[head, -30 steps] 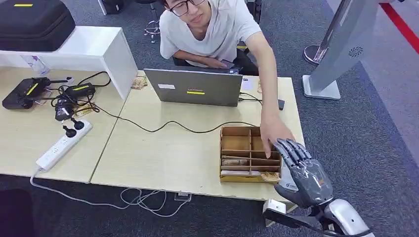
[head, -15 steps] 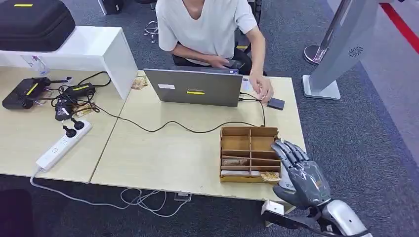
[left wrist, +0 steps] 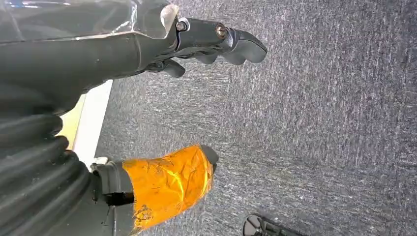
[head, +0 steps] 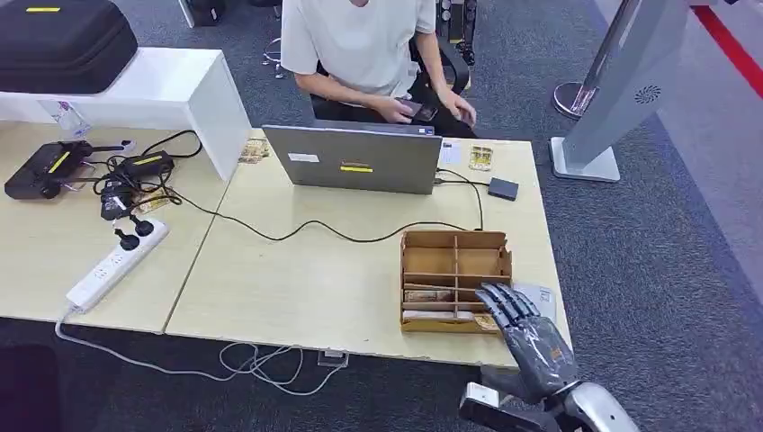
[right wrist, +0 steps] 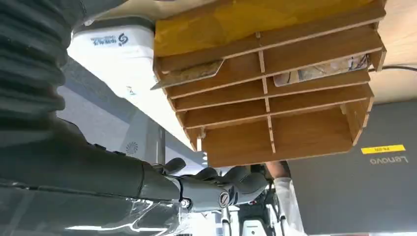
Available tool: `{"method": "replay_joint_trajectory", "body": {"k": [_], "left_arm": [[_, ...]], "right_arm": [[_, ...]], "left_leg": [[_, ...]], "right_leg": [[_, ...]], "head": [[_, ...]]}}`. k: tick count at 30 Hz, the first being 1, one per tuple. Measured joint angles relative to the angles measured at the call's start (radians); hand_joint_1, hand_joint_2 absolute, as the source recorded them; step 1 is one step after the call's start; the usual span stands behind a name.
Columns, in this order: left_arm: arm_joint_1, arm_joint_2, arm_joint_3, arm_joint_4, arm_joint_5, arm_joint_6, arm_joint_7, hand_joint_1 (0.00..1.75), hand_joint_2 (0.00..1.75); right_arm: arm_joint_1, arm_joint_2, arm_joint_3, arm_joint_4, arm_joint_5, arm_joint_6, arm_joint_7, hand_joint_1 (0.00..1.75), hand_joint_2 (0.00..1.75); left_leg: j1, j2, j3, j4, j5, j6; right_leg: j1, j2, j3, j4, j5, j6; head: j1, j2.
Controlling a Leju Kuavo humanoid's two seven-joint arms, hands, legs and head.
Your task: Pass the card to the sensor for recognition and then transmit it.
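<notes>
A pale wooden worktop (head: 315, 279) is seen across the middle of the head view, on dark grey carpet (head: 666, 261). A grey laptop (head: 353, 159) stands at the upper centre, with a seated person (head: 364, 49) cut off by the top edge. A white power strip (head: 115, 264) and tangled cables lie at the left. A compartmented wooden box (head: 455, 281) sits at the lower right of the worktop; cards (head: 427, 295) are seen lying in its nearer slots, their faces too small to be read. The right robot hand (head: 525, 335) is held at the box's near right corner, fingers spread, nothing gripped; contact with the box cannot be told. The left robot hand (left wrist: 162, 123) hangs over carpet, fingers apart and empty, its thumb wrapped in orange tape.
</notes>
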Motion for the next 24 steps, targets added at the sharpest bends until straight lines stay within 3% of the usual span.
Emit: {"method": "replay_joint_trajectory", "body": {"k": [12,24], "left_arm": [[0.0,0.0,0.0,0.0,-0.005,-0.001,0.0,0.0,1.75],[-0.001,0.0,0.0,0.0,-0.019,-0.009,0.0,0.0,1.75]], "right_arm": [[-0.012,0.019,0.006,0.052,0.004,-0.005,0.003,0.0,1.75],[-0.076,0.076,0.003,0.144,0.095,-0.09,0.023,0.0,1.75]], "left_leg": [[0.0,0.0,0.0,0.0,0.0,0.0],[0.0,0.0,0.0,0.0,0.0,0.0]], "right_leg": [[0.0,0.0,0.0,0.0,0.0,0.0],[0.0,0.0,0.0,0.0,0.0,0.0]], "head": [[0.0,0.0],[0.0,0.0]]}}
